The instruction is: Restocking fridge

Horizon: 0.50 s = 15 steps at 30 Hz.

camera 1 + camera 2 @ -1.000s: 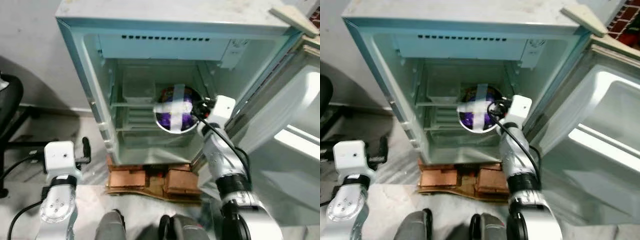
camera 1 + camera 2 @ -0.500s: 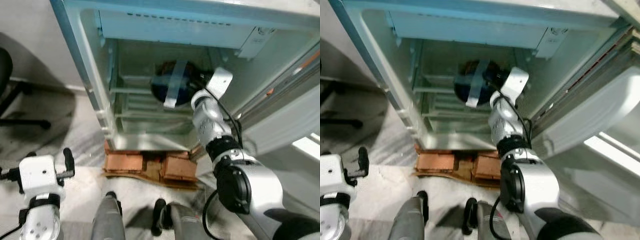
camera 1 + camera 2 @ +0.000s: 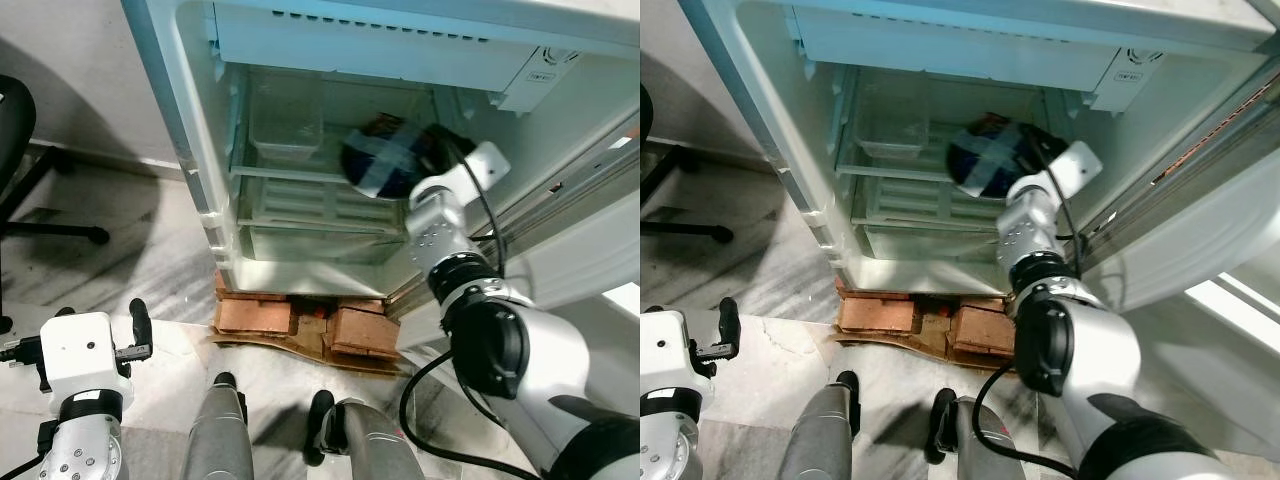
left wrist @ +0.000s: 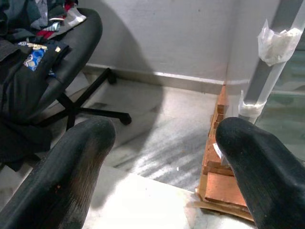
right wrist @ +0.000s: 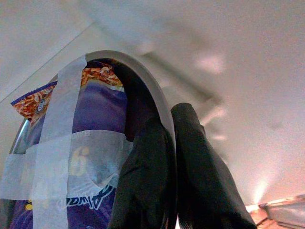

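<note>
Inside the open cabinet, items listed largest first.

Fridge (image 3: pixel 215 160): door swung wide to the robot's right, interior pale and lit. It stands on a brick plinth (image 3: pixel 300 322) over a marble floor.

Glass shelves (image 3: pixel 290 175): two tiers with a clear drawer below. The upper shelf carries a clear tub (image 3: pixel 285 130) at its left; the right half looks bare.

Right arm: reaches into the upper compartment along the right wall.

Bowl (image 3: pixel 987 160): metal, round, holding a purple snack packet strapped down with crossed white tape. It sits tilted in the air at upper-shelf height, right of centre, not yet resting on glass as far as can be judged.

Right gripper (image 5: pixel 174 162): black fingers (image 5: pixel 147 181) clenched on the bowl's rim, one inside and one outside.

Left gripper (image 4: pixel 162 162): fingers spread apart, holding nothing, low at the robot's left side near an office chair (image 4: pixel 43 62).

Step in hand, judged: seating the bowl on the upper shelf. Best done by levelling the bowl before lowering, so the base meets the glass flat, and letting go only once it bears weight.

Room to move: tight to the right wall and under the control housing (image 3: pixel 540 75); freer toward the tub. The shelf's front edge is the lip to clear on withdrawal.
</note>
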{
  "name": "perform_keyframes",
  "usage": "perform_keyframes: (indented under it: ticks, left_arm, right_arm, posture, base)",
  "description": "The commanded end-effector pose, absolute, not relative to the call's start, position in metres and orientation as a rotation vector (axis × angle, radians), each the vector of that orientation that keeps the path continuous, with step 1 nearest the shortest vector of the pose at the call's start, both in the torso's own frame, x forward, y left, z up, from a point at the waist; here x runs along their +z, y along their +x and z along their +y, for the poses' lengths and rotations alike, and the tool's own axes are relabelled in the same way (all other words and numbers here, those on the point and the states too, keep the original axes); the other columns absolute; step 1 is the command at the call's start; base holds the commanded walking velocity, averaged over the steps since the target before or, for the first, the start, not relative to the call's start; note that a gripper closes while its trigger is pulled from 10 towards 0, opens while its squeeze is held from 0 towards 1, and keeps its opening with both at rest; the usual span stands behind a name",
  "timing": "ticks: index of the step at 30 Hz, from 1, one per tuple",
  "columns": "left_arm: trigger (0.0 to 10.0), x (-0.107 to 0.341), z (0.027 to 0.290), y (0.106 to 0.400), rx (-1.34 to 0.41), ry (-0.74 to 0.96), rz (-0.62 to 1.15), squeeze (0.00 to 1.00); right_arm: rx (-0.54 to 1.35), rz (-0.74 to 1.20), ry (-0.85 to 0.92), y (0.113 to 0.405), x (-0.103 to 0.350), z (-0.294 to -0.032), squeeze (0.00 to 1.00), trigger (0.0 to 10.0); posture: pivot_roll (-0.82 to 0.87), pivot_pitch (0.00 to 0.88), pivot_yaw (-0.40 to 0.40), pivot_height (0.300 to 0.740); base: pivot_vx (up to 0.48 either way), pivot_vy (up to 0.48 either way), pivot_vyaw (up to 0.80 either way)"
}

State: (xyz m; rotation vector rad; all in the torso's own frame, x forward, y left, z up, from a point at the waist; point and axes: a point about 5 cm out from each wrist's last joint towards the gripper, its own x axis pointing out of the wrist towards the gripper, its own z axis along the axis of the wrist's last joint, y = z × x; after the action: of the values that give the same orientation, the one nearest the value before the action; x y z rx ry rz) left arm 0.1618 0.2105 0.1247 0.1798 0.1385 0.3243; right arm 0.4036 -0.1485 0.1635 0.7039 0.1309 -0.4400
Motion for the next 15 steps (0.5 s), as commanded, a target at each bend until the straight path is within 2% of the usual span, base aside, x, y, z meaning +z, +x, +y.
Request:
perform_keyframes:
  ticks: [1, 2, 3, 4, 5, 6, 8, 10, 12, 15]
  left_arm:
    - [10.0, 0.126, 0.209, 0.158, 0.329, 0.186, 0.148, 0.00]
    - [10.0, 0.126, 0.209, 0.158, 0.332, 0.182, 0.151, 0.00]
    - [10.0, 0.125, 0.208, 0.158, 0.334, 0.180, 0.153, 0.00]
    - [10.0, 0.125, 0.208, 0.158, 0.335, 0.178, 0.154, 0.00]
    - [10.0, 0.125, 0.207, 0.158, 0.335, 0.177, 0.154, 0.00]
    - [10.0, 0.125, 0.207, 0.158, 0.336, 0.176, 0.154, 0.00]
    - [10.0, 0.125, 0.207, 0.159, 0.336, 0.175, 0.155, 0.00]
    - [10.0, 0.125, 0.207, 0.159, 0.338, 0.173, 0.157, 0.00]
    - [10.0, 0.124, 0.207, 0.161, 0.347, 0.170, 0.158, 0.00]
    - [10.0, 0.124, 0.207, 0.162, 0.346, 0.169, 0.158, 0.00]
  right_arm:
    - [-0.483, 0.145, 0.729, 0.402, 0.160, -0.154, 0.00, 10.0]
    - [-0.495, 0.138, 0.767, 0.403, 0.163, -0.158, 0.00, 10.0]
    - [-0.496, 0.130, 0.790, 0.404, 0.164, -0.159, 0.29, 10.0]
    - [-0.492, 0.120, 0.827, 0.404, 0.166, -0.160, 0.84, 10.0]
    - [-0.487, 0.112, 0.854, 0.405, 0.168, -0.160, 0.96, 10.0]
    - [-0.479, 0.106, 0.870, 0.406, 0.169, -0.160, 1.00, 10.0]
    - [-0.466, 0.098, 0.907, 0.406, 0.171, -0.158, 1.00, 10.0]
    - [-0.436, 0.086, 1.000, 0.408, 0.173, -0.155, 1.00, 10.0]
    - [-0.407, 0.075, 1.179, 0.409, 0.174, -0.149, 1.00, 10.0]
    - [-0.392, 0.068, 1.238, 0.410, 0.175, -0.147, 1.00, 10.0]
  posture:
    - [0.50, 0.335, -0.150, 0.740]
    - [0.50, 0.336, -0.152, 0.740]
    - [0.50, 0.337, -0.154, 0.740]
    - [0.50, 0.337, -0.154, 0.740]
    - [0.50, 0.338, -0.154, 0.740]
    - [0.50, 0.338, -0.154, 0.740]
    - [0.50, 0.338, -0.155, 0.740]
    - [0.50, 0.336, -0.155, 0.740]
    - [0.50, 0.335, -0.154, 0.740]
    - [0.49, 0.333, -0.154, 0.740]
  base:
    - [0.000, 0.000, 0.00]
    - [0.000, 0.000, 0.00]
    - [0.000, 0.000, 0.00]
    - [0.000, 0.000, 0.00]
    - [0.000, 0.000, 0.00]
    - [0.000, 0.000, 0.00]
    - [0.000, 0.000, 0.00]
    - [0.000, 0.000, 0.00]
    - [0.000, 0.000, 0.00]
    - [0.000, 0.000, 0.00]
